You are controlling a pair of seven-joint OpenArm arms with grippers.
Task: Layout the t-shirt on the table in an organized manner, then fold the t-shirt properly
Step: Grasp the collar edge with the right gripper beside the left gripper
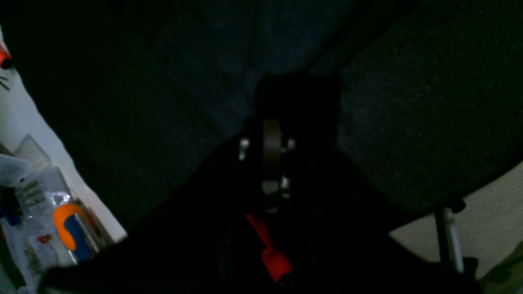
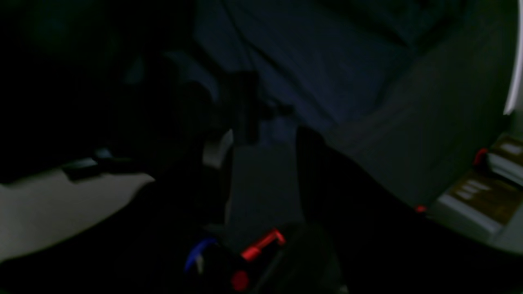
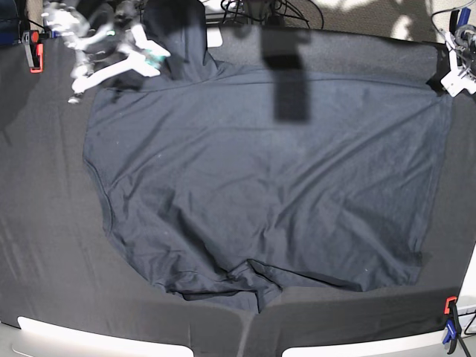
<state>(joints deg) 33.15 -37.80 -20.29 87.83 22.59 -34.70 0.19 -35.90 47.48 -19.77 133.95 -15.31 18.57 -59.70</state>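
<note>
The dark charcoal t-shirt [image 3: 260, 178] lies spread across the black-clothed table [image 3: 44, 223], with wrinkles bunched at its near edge. My left gripper [image 3: 457, 68] is at the shirt's far right corner. In the left wrist view its fingers [image 1: 271, 159] are together where a point of shirt fabric [image 1: 245, 61] meets them. My right gripper [image 3: 111, 53] is motion-blurred above the shirt's far left corner, with white fingers spread. In the right wrist view it [image 2: 273, 126] stands open over the cloth, with shirt fabric [image 2: 318, 61] just beyond it.
A dark blurred bar [image 3: 286, 74] crosses the shirt's far middle. An orange clamp [image 3: 33, 48] sits at the far left edge and a red and blue clamp [image 3: 450, 316] at the near right. A clear bin of small parts [image 1: 41, 212] stands beside the table.
</note>
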